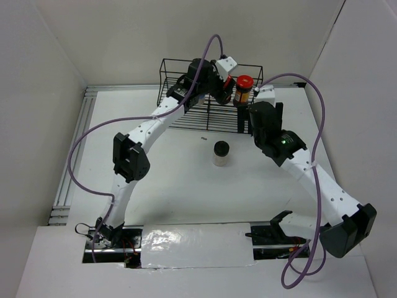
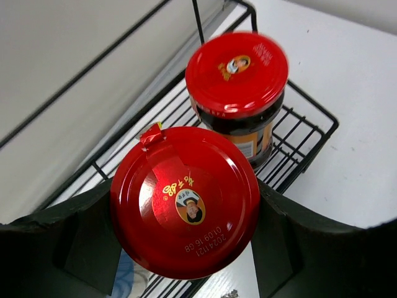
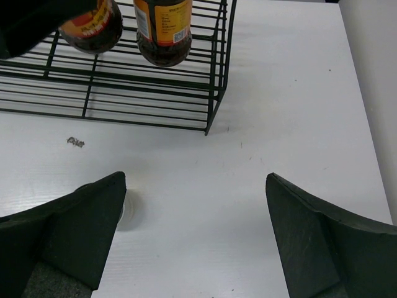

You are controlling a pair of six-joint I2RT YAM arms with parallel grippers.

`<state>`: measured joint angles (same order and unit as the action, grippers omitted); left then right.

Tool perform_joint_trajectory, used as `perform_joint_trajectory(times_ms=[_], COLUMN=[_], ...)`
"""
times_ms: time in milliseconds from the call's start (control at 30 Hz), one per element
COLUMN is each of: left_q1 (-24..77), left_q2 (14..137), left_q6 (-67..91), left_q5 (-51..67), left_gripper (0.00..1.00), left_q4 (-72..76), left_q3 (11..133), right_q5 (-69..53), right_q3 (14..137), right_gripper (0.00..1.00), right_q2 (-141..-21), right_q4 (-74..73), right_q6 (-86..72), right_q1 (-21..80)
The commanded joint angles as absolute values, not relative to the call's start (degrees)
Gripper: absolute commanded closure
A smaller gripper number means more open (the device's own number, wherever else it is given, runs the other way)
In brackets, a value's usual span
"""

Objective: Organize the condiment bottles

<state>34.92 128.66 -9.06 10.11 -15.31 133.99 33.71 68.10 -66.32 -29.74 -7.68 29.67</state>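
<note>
- The left jaws [image 2: 186,231] are closed on a dark brown jar with a red lid [image 2: 185,202]. One dark finger [image 2: 87,239] presses each side of it just under the lid. The grip comes from the side, and the lid faces up at the wrist camera.
- The held jar's long axis is close to upright. From the right wrist it looks slightly tilted. Its base is over the wire floor of the black rack [image 1: 186,117], but I cannot tell whether it touches the wires.
- The relation that matters is the gap to the second red-lidded jar [image 2: 237,74]. That jar stands upright in the rack's right end, just beside the held one and apart from it. Judging by this, setting the held jar down calls for a straight descent with no drift toward its neighbour.
- The rack lies along the far edge of the worktop [image 1: 186,192], about midway between the far corners.
- The right jaws [image 3: 195,230] are spread wide and hold nothing. They hover over bare worktop just in front of the rack's near right corner.
- The white bottle with a black cap [image 1: 221,153] stands upright near the middle of the worktop, well short of the rack. The right arm is the nearer one to it.
- No silver-capped bottle can be made out in any view.
</note>
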Motion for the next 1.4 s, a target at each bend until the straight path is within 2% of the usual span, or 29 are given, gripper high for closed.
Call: perform_joint_trajectory(times_ms=[0, 367, 433, 467, 567, 667, 967, 1067, 1367], left_q1=[34.2, 33.7, 33.7, 33.6, 33.3, 33.0, 32.0, 32.0, 32.7], left_q2=[128.4, 127.3, 127.5, 128.0, 128.9, 130.1, 131.7, 131.4, 128.9], left_q6=[-10.4, -6.9, -6.4, -6.2, -5.7, -6.0, -6.8, -6.9, -7.0], left_q5=[9.2, 13.4, 13.4, 13.3, 13.6, 13.4, 13.8, 16.4, 24.5], left_gripper=[1.0, 0.98, 0.78, 0.6, 0.36, 0.23, 0.09, 0.01, 0.01], left_q4=[-4.5, -10.9, -11.2, -11.3, -11.8, -11.3, -9.6, -9.0, -9.9], left_q3=[137.6, 134.6, 134.0, 133.9, 133.9, 134.3, 135.8, 135.6, 136.5], right_q5=[34.8, 34.4, 34.1, 33.8, 33.5, 33.4, 32.2, 31.6, 30.8], right_q3=[67.7, 67.6, 67.9, 68.0, 68.3, 67.9, 67.1, 67.3, 66.6], right_gripper=[0.0, 0.0, 0.0, 0.0, 0.0, 0.0, 0.0, 0.0, 0.0], right_q2=[-64.5, -62.9, -63.3, -63.8, -64.2, -63.9, -63.4, -63.7, -63.5], right_q4=[-30.2, -30.0, -30.0, -30.0, -30.1, -30.1, -29.8, -29.5, -29.5], right_q6=[-8.4, -8.2, -8.0, -8.0, -7.8, -7.7, -7.2, -7.0, -7.0], right_q1=[29.0, 28.1, 28.0, 28.0, 28.0, 27.9, 27.5, 27.3, 27.2])
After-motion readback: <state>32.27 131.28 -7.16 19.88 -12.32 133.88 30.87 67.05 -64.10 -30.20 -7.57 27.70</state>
